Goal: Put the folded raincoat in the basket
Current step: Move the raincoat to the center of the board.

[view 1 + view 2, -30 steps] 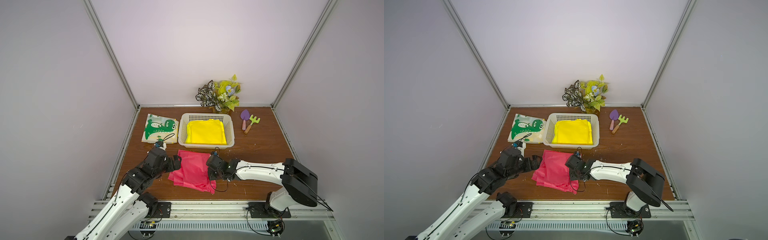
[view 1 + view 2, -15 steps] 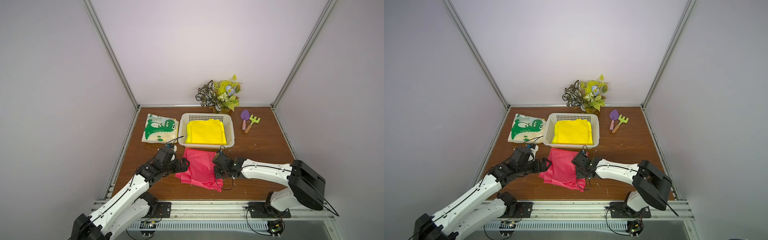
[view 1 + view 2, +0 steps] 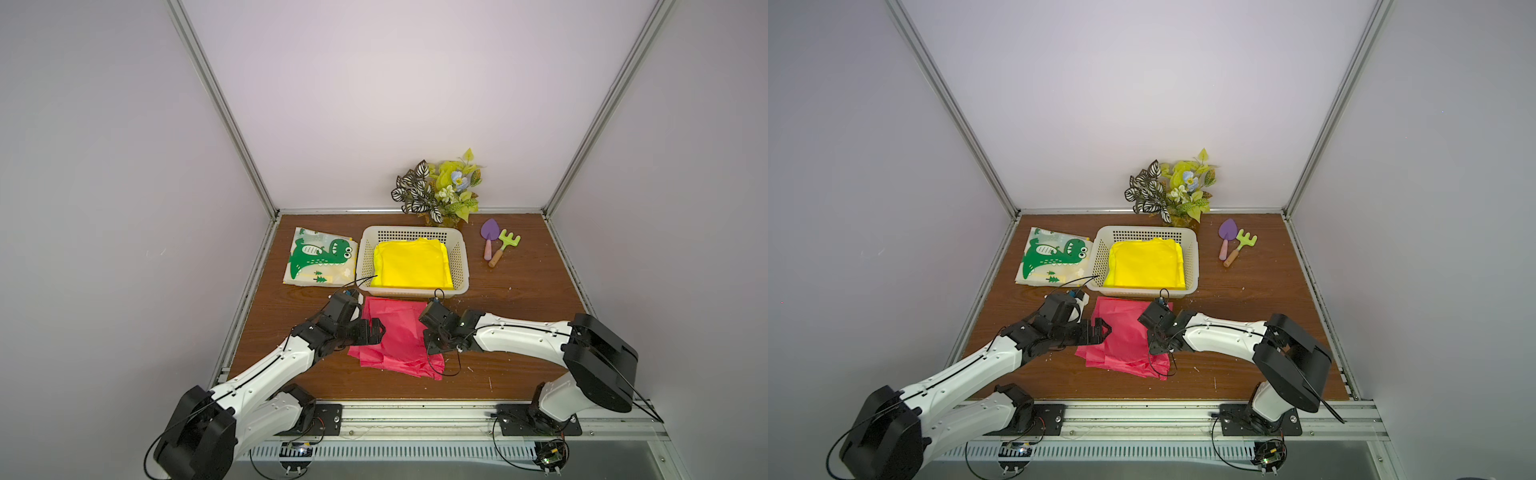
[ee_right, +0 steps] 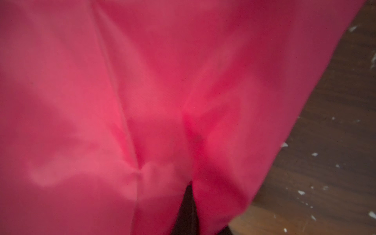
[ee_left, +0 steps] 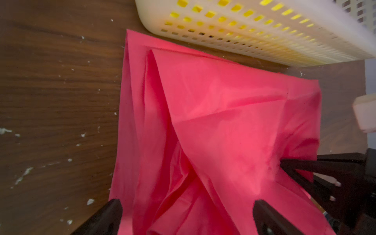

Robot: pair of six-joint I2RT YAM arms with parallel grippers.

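Note:
The folded raincoat [image 3: 399,332] [image 3: 1125,332] is red-pink and lies on the wooden table just in front of the basket [image 3: 415,228] [image 3: 1148,227], an off-white perforated tub. My right gripper [image 3: 431,345] [image 3: 1154,345] is shut on the raincoat's right edge, and the cloth [image 4: 142,81] fills the right wrist view around the dark fingers [image 4: 188,203]. My left gripper [image 3: 378,331] [image 3: 1105,330] [image 5: 187,203] stands open at the raincoat's left edge, one finger on each side of the crumpled cloth [image 5: 213,122]. The basket wall [image 5: 244,30] shows just beyond it.
A folded yellow garment [image 3: 411,264] lies in the basket. A dinosaur-print folded garment [image 3: 322,257] lies left of the basket. A potted plant [image 3: 440,191] stands behind it, and a toy shovel [image 3: 489,237] and rake [image 3: 505,247] lie at the back right.
The left arm has moved down, and the right arm has shifted slightly. The raincoat has slid with the right gripper, up to the basket's front wall. The left gripper has come to the raincoat's left edge.

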